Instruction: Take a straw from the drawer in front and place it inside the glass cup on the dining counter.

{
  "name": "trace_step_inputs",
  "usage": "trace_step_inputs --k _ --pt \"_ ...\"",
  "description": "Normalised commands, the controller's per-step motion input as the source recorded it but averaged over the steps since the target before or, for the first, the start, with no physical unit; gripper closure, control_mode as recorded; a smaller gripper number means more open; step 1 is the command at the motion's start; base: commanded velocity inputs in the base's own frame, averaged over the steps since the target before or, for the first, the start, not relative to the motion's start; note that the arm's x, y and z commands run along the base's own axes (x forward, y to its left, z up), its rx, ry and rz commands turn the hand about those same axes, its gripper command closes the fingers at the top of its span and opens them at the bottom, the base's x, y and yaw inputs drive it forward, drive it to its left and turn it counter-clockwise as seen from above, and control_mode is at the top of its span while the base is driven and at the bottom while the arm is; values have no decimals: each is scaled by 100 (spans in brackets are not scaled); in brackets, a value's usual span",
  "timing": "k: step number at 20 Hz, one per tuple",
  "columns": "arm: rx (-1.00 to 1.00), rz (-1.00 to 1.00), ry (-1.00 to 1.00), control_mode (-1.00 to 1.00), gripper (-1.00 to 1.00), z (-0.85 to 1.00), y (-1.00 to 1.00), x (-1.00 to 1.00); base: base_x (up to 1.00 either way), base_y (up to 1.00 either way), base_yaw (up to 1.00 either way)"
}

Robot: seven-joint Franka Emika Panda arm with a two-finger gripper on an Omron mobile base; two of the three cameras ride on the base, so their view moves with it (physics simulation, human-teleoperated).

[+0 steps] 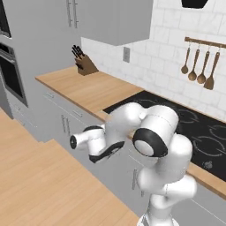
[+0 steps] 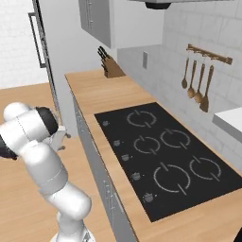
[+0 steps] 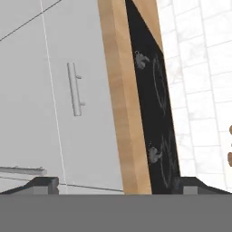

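The pincer [image 3: 115, 183] is wide open and empty, its two dark tips far apart, facing the grey cabinet fronts below the wooden table [image 1: 88, 90]. In the hand view it looks at the drawer [image 3: 79, 95], shut, with its slim bar handle [image 3: 74, 89], just under the table's edge beside the black cooktop [image 2: 165, 156]. The arm [image 1: 150, 141] is folded in front of the cabinets. A knife block [image 1: 84, 64] stands at the table's far left; wooden spoons [image 1: 201, 66] hang on the tiled wall at right.
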Motion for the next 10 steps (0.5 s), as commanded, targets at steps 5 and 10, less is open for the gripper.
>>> trace_step_inputs --k 5,10 --pt "-18 -2 -5 -100 -100 -58 -2 54 0 0 0" --pt "-15 0 0 -100 -100 -54 -2 71 0 0 0"
